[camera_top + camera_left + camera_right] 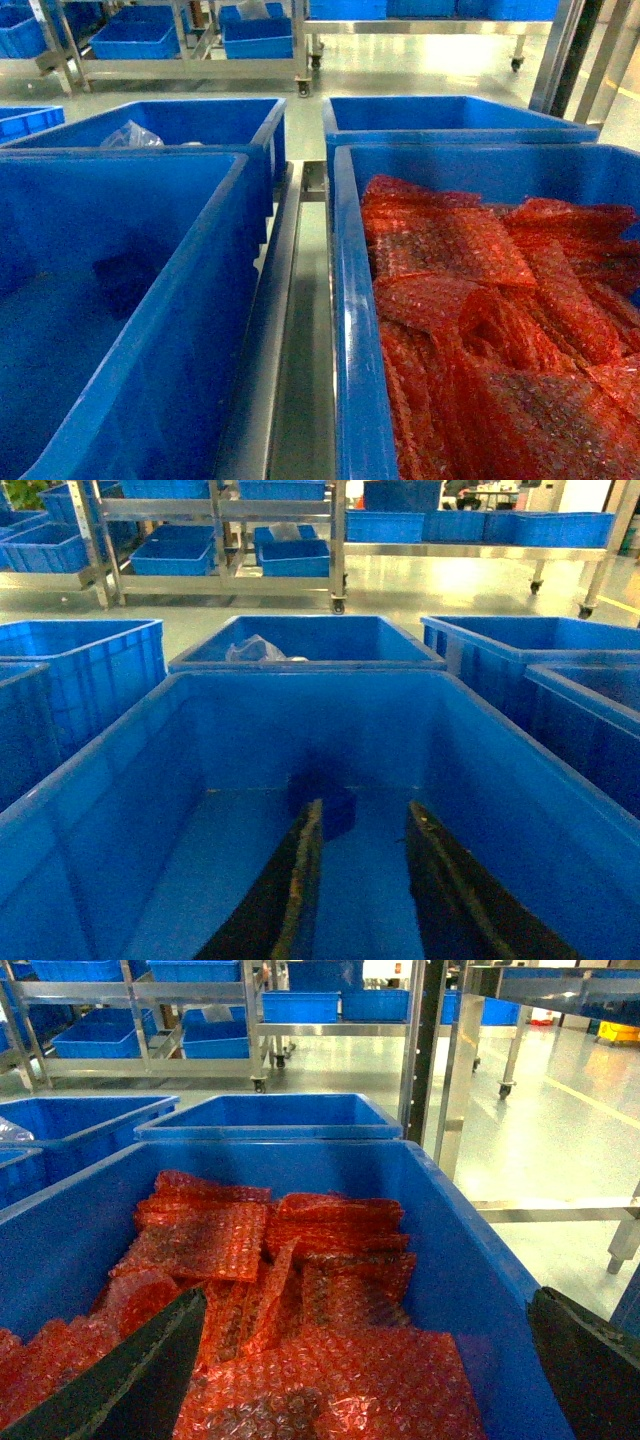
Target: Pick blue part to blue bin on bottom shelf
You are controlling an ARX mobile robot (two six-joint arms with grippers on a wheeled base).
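Two blue bins fill the lower frame of your head view, with a steel divider rail (290,330) between them.

Lower left: blue bin (120,300), a dark blue part (325,800) lying on its floor at centre; your left gripper (362,880) hangs above it, fingers parted, holding nothing. Lower right: bin (350,330) of red bubble-wrap pouches (480,320); your right gripper (370,1380) hangs spread wide over them, holding nothing. Upper frame: further bins; one (170,125) holds a clear bag (130,135).

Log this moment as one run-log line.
left gripper: open, empty, over left blue bin | right gripper: open, empty, over bin of red bubble-wrap bags | blue part: not identifiable
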